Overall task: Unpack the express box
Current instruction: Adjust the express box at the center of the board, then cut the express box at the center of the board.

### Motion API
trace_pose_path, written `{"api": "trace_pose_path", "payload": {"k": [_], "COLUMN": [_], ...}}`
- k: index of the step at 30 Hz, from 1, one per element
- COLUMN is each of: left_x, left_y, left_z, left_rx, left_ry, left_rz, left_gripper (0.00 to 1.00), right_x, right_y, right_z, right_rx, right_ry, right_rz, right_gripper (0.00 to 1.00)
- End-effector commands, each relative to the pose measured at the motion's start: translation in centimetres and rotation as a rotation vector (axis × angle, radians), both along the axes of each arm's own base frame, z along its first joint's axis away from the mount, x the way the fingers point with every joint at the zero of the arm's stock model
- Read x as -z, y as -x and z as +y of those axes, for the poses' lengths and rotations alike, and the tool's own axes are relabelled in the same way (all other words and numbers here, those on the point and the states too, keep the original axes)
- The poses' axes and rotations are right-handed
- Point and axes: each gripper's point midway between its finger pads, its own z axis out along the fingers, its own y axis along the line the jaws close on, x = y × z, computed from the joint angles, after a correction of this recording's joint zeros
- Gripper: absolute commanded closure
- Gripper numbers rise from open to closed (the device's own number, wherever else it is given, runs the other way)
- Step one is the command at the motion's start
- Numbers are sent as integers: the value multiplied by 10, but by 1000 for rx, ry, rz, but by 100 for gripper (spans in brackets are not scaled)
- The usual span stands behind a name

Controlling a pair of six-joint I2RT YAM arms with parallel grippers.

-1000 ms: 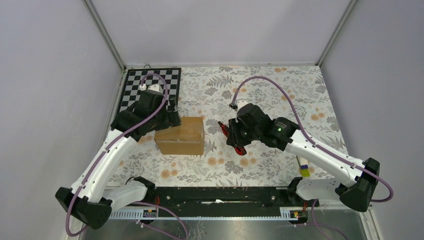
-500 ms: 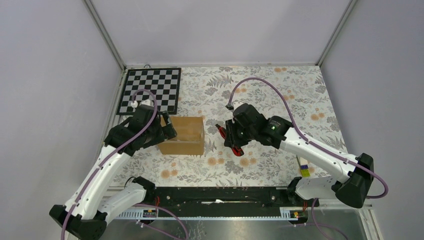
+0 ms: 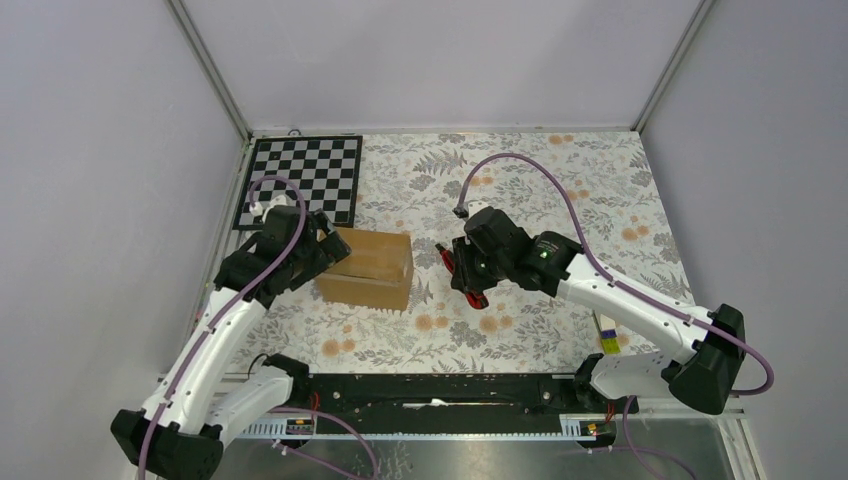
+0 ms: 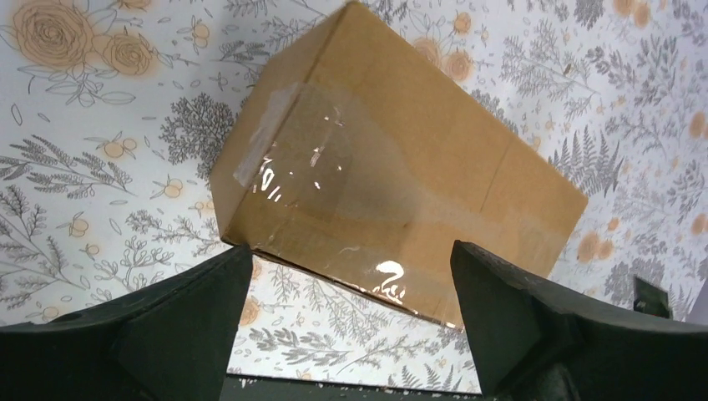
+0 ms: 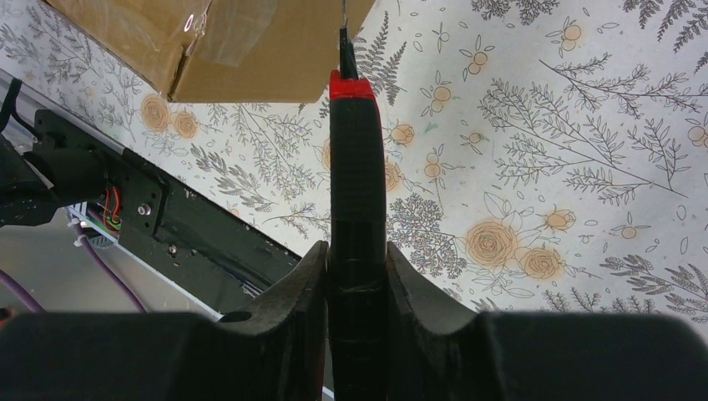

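My released left hand (image 4: 349,255) is hovering by the express box (image 4: 392,159). My right hand (image 5: 357,251) is clenching the cutter (image 5: 355,167); I'm planning shallow cuts.

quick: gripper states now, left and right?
Left gripper: open, holding nothing; express box just ahead.
Right gripper: closed on the cutter.

The table (image 3: 560,180) is covered with a floral-print sheet. A black-and-white checkerboard (image 3: 305,180) lies flat at the far left corner. The express box (image 3: 368,268), with clear tape on its seams, rests left of centre. A small yellow-and-blue object (image 3: 607,337) lies near the right front edge.
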Motion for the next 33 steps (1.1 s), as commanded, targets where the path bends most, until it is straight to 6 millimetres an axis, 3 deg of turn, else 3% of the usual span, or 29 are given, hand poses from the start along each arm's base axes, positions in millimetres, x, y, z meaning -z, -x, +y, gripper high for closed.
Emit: {"api": "trace_pose_path", "payload": {"k": [1, 4, 7, 10, 16, 22, 26, 33], "left_x": [-3, -7, -10, -19, -32, -31, -16, -21], "left_y": [-28, -50, -71, -79, -59, -36, -26, -9], "left_z": [-1, -1, -14, -26, -11, -16, -31, -67], "left_rx": [14, 51, 121, 177, 175, 196, 237, 330], "left_ry": [19, -12, -6, 17, -51, -110, -56, 128], "left_rz": [-51, -91, -98, -102, -76, -60, -58, -78], "left_gripper": [1, 1, 1, 2, 3, 3, 3, 3], "right_x": [-22, -25, -29, -33, -33, -30, -29, -29], "right_y": [-9, -6, -3, 7, 33, 52, 51, 46], "right_z": [1, 0, 0, 4, 10, 29, 38, 53], "right_rx": [24, 23, 19, -4, -66, -96, -38, 88], "right_ry": [-51, -63, -80, -128, -202, -317, -394, -564], "right_rz": [-63, -63, -58, -23, 69, 198, 241, 321], "right_gripper": [100, 100, 100, 100, 100, 100, 100, 100]}}
